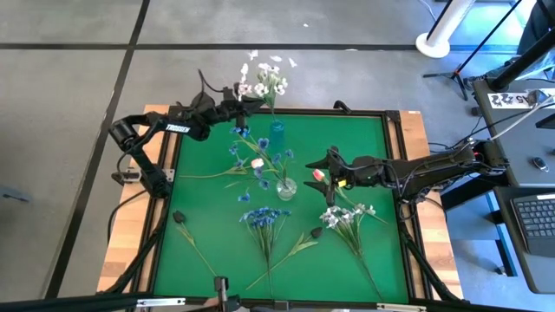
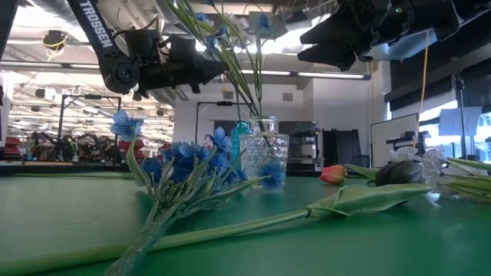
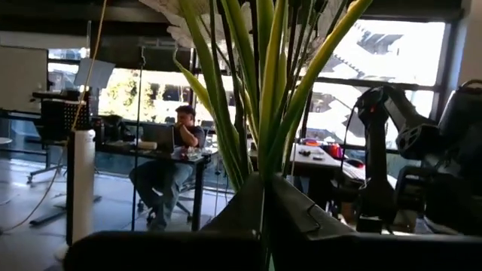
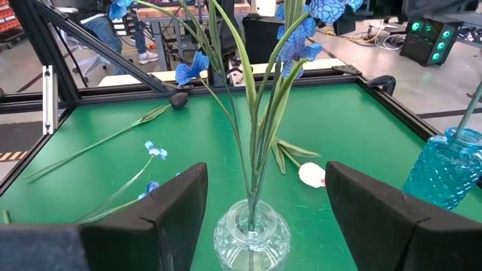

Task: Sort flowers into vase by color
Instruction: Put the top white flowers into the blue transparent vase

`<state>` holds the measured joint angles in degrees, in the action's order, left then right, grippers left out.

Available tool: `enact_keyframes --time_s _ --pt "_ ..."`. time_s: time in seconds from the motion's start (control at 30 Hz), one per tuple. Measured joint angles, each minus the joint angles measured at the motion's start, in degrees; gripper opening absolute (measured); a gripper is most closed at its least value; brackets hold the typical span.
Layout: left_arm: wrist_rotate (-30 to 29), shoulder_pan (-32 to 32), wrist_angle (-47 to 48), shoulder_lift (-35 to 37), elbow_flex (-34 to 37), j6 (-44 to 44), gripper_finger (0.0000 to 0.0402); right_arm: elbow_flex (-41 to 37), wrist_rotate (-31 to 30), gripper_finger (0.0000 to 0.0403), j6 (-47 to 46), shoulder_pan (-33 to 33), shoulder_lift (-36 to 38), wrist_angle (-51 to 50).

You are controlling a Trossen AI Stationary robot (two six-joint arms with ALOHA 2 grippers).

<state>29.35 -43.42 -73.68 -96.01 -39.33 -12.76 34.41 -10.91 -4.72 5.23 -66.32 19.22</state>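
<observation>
Two vases on the green table (image 1: 364,139): a clear glass vase (image 1: 286,186) near the middle, and a blue glass vase (image 1: 277,134) beyond it, toward the far edge.

The clear vase holds blue blossom stems (image 1: 247,160), several, exact count not readable; stalks stand in the neck and fan out up and away from me toward my left side.

My left gripper (image 1: 251,97) is clamped on a bunch of white blossom stems (image 1: 264,82), just beside the blue vase, at the far edge. Stalks run upright through my fingers, heads above.

My right gripper (image 1: 328,165) hangs just right of the clear vase, jaws wide, empty.

One pink tulip (image 1: 318,174) lies beneath it.

Nearer the front edge than the clear vase: one blue bunch (image 1: 264,221), one white bunch (image 1: 345,217), two near-black tulips (image 1: 179,217). All lie flat, heads toward the vase, stalks trailing to the front.
</observation>
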Motion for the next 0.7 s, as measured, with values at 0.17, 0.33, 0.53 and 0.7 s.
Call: enact_keyframes --time_s 0.17,0.33,0.53,0.7 --pt "-5.44 0.95 3.20 0.00 0.00 1.38 0.0000 0.00 -0.01 0.0268 -0.01 0.00 0.00 0.00" --pt "-8.01 1.22 5.13 0.00 0.00 2.10 0.0025 0.00 0.01 0.0268 -0.01 0.00 0.00 -0.02" --pt "-5.80 1.25 9.63 0.00 0.00 2.67 0.0078 0.00 -0.01 0.0268 0.01 0.00 0.00 -0.04" --pt "-5.81 2.32 15.08 0.00 0.00 4.62 0.0113 0.00 0.01 0.0268 0.01 0.00 0.00 -0.07"
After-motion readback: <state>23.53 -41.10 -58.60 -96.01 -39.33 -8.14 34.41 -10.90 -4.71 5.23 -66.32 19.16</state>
